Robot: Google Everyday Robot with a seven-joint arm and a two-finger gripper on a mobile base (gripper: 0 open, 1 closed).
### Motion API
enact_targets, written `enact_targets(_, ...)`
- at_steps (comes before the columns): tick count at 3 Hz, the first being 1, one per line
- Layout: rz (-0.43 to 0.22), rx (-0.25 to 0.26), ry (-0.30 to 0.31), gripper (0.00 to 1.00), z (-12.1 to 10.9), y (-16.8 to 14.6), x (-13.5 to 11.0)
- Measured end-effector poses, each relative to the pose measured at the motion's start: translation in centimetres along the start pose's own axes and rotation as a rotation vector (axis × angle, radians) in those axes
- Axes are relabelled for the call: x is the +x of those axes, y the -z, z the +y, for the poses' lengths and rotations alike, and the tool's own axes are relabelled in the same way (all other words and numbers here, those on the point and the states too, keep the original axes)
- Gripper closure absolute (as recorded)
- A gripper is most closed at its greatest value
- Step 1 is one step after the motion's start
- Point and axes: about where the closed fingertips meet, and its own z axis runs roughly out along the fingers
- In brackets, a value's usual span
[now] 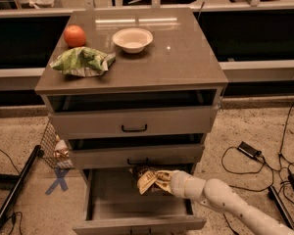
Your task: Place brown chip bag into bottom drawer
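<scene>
Speckled flooring is carrying a grey cabinet, its bottom drawer [118, 199] standing open. Entering from the right, the gripper [165, 182] is clamping the brown bag [148, 180], which is hanging just left of it, over the drawer's rear half.

The gripper [162, 182] holds brown chip bag [147, 180] over open bottom drawer [116, 200].

Grey cabinet top [186, 58] carries three things, all at its left and centre: orange [74, 35] at back left, white bowl [132, 39] just right of it, green-and-white chip bag [82, 61] in front of the orange. Floor [245, 126] - blue tape X [59, 180] left of the cabinet, black adapter [249, 150] & cables [284, 131] at right. Gripper [165, 181] grips brown chip bag [148, 179] over the open bottom drawer [112, 199].
</scene>
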Motion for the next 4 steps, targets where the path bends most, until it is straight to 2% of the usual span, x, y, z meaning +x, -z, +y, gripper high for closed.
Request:
enact_targets(1, -0.048, 0.026, 0.062, 1.0, 0.7, -2.5, 0.4)
enact_targets(2, -0.048, -0.001, 0.118, 0.88, 1.5, -4.5, 0.9)
enact_targets(4, -0.056, -0.006, 0.115, 0.42, 1.8, -4.8, 0.6)
